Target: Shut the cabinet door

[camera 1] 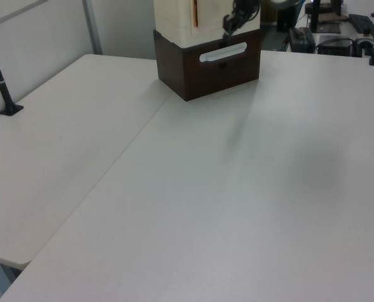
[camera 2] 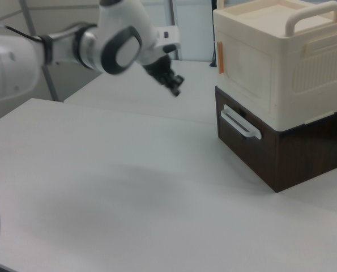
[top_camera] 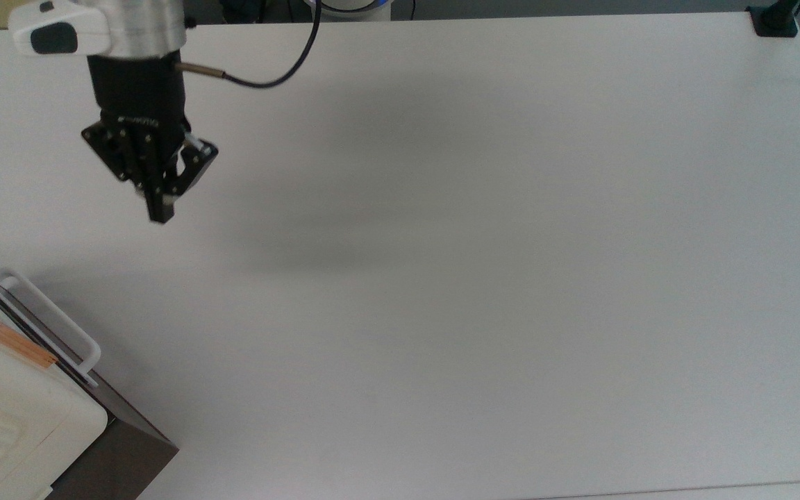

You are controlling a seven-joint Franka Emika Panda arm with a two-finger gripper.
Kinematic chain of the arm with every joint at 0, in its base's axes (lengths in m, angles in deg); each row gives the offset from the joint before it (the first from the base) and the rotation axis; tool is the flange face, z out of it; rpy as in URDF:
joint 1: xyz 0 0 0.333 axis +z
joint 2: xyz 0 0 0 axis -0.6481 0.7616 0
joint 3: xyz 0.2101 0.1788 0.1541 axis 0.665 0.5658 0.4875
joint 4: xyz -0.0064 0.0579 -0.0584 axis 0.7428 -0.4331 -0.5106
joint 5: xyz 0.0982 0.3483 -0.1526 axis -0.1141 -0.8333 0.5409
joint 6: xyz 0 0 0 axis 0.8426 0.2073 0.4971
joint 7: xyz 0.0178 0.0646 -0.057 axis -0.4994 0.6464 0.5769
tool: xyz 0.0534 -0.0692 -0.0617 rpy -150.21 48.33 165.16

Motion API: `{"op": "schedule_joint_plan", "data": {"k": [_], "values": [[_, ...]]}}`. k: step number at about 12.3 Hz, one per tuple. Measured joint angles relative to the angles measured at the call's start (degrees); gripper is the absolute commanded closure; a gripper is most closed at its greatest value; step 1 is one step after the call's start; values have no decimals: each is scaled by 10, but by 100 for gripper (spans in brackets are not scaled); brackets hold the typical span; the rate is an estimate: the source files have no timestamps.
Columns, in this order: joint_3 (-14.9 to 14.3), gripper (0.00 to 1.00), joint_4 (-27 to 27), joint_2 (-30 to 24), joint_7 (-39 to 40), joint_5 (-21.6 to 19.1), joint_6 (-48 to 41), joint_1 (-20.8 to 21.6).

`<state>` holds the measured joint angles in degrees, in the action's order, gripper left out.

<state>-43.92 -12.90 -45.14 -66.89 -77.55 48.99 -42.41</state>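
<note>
Cabinet door (camera 2: 244,54) stands upright, flush with the cabinet (camera 2: 281,62), facing the claw (camera 2: 176,86); fingers together.

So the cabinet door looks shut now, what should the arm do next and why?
Probably just hold clear or retreat: the cabinet door lies flush with the cabinet front, and the gripper hangs shut, apart from it over the table.

The wide white tabletop (top_camera: 483,278) is left open across nearly its whole span. Its lower-left corner in the top view is blocked by the boxy cream-white plastic cabinet (camera 2: 270,62) on a dark brown base (camera 2: 281,153). A white U-shaped bar handle (top_camera: 49,316) projects from the base, and a clear gap is seen between it and the black two-finger gripper (top_camera: 158,208).
</note>
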Motion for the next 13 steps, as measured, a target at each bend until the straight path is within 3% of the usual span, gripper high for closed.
{"op": "schedule_joint_plan", "data": {"k": [1,2,3,4,8,13], "values": [[4,82,-5,-21,2,0,-63,-1],[12,62,-12,-50,3,0,-152,-1],[19,13,-19,-73,3,0,-223,-1],[23,0,-33,-92,3,0,-267,-1],[26,0,-87,-151,27,0,-308,0],[26,0,-90,-155,53,0,-331,0]]}}
